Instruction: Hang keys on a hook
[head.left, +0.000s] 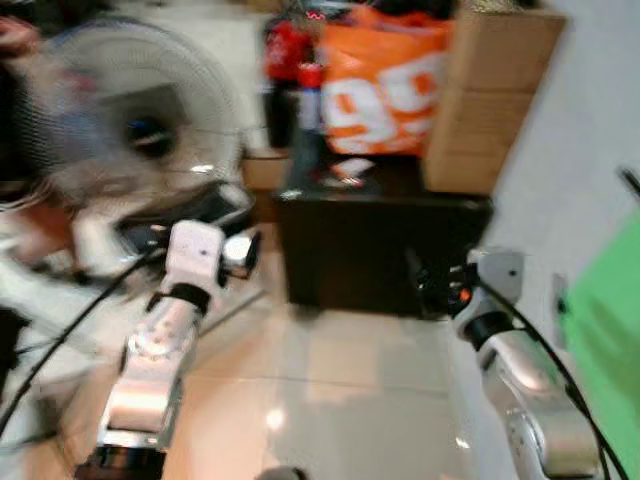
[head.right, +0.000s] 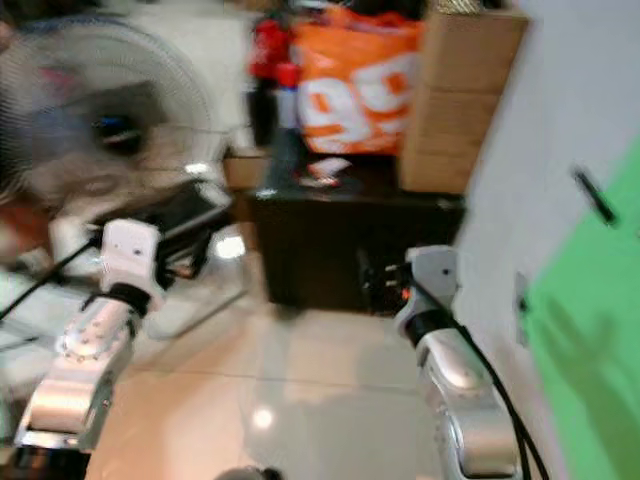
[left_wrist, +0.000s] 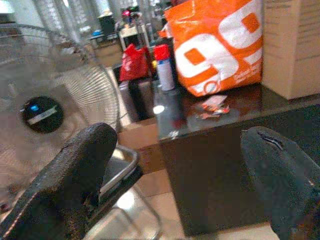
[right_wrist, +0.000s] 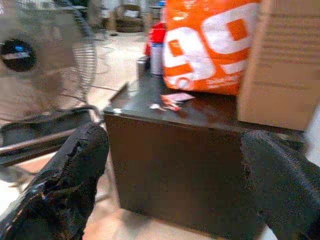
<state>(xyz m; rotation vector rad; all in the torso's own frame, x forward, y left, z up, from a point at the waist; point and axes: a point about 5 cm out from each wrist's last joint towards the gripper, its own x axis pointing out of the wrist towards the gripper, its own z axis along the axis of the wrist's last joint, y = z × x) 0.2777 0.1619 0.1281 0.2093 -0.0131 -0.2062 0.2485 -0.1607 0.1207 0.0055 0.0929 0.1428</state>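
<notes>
Ahead, keys (right_wrist: 171, 101) lie on a dark cabinet (head.left: 380, 250) near an orange bag (left_wrist: 220, 45); my left gripper (left_wrist: 180, 170) and right gripper (right_wrist: 175, 170) gape empty, so I judge approach-and-grasp comes next.

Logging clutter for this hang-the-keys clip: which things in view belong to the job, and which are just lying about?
Job:
- small red-and-white item, perhaps the keys, on the dark cabinet; too blurred to be sure
- left claw and right claw, both open, empty
- no hook made out

Lying about:
- fan
- orange bag
- cardboard box
- spray can
</notes>
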